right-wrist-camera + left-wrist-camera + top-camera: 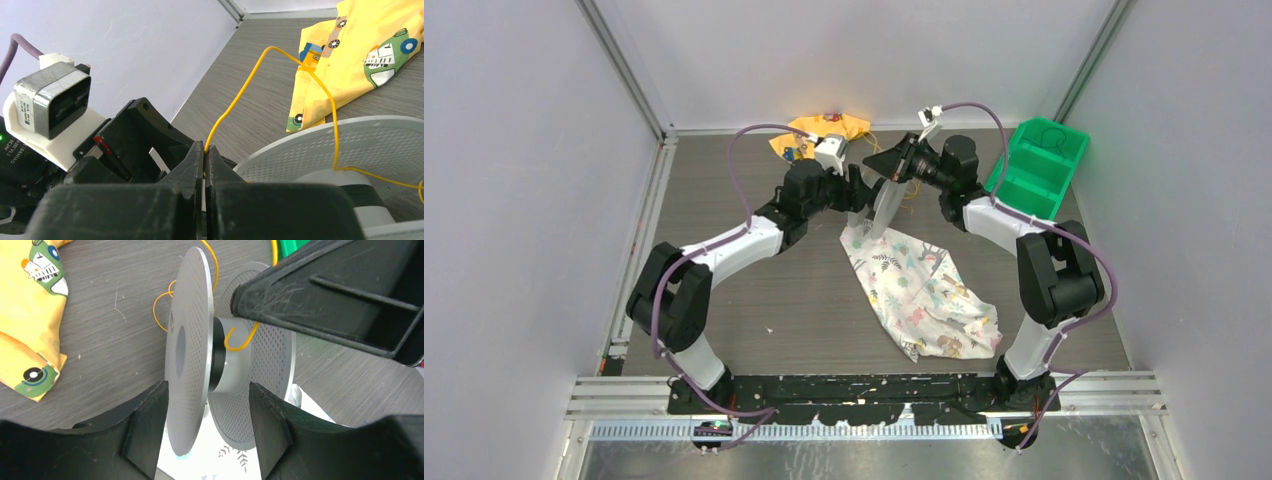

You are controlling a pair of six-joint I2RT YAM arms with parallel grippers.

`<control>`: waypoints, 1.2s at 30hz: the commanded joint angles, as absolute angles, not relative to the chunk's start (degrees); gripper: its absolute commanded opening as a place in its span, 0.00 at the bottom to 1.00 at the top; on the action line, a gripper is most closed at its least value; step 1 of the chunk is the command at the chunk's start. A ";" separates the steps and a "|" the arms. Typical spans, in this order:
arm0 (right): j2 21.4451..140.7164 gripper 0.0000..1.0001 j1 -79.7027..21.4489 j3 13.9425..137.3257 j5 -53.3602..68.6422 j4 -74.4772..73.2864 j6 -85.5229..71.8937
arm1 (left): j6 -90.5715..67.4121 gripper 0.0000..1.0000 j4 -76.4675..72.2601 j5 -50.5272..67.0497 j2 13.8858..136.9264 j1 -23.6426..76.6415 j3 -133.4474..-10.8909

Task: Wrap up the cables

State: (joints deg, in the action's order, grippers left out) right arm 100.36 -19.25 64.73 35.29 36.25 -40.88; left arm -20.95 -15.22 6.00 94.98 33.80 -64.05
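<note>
Both partly hidden: right end effector (205,150) pinches the cables (334,135) — left end effector (207,390) straddles the spool (192,315), grip unclear.

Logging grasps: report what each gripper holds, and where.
Right gripper pinches the yellow cord between its fingertips. Left gripper straddles the spool; grip unclear.

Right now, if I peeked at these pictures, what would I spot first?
Probably the shiny round spool, up on its edge in the middle of the table with the open left claw close to it. Next, the thin yellow cable, pinched in the shut right claw and running to the spool. A bright green bin sits far right, and a patterned white cloth lies under the spool.
</note>
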 commanded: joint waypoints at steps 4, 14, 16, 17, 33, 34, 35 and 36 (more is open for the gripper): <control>103.23 0.01 -20.13 64.10 37.85 46.21 -41.02 | -19.25 0.61 -20.57 6.33 96.47 33.67 -65.58; 104.47 0.01 -20.23 63.48 37.60 49.48 -42.99 | -20.85 0.60 -23.24 5.34 97.40 33.68 -65.12; 104.26 0.01 -20.27 63.38 37.59 49.48 -42.90 | -21.69 0.60 -24.98 4.84 97.32 33.70 -64.68; 104.16 0.01 -20.30 63.29 37.55 49.48 -42.89 | -21.90 0.60 -25.91 4.65 97.18 33.73 -64.47; 103.69 0.01 -20.22 63.54 37.52 48.96 -43.22 | -22.95 0.53 -25.14 0.71 97.97 33.70 -65.91; 103.71 0.01 -20.27 63.54 37.57 49.03 -43.36 | -23.02 0.52 -25.14 0.89 98.04 33.71 -66.03; 103.73 0.01 -20.22 63.54 37.61 49.04 -43.48 | -23.08 0.50 -25.09 1.02 98.22 33.81 -66.15; 103.71 0.01 -20.22 63.47 37.58 49.12 -43.50 | -23.11 0.48 -25.05 1.05 98.44 33.83 -66.30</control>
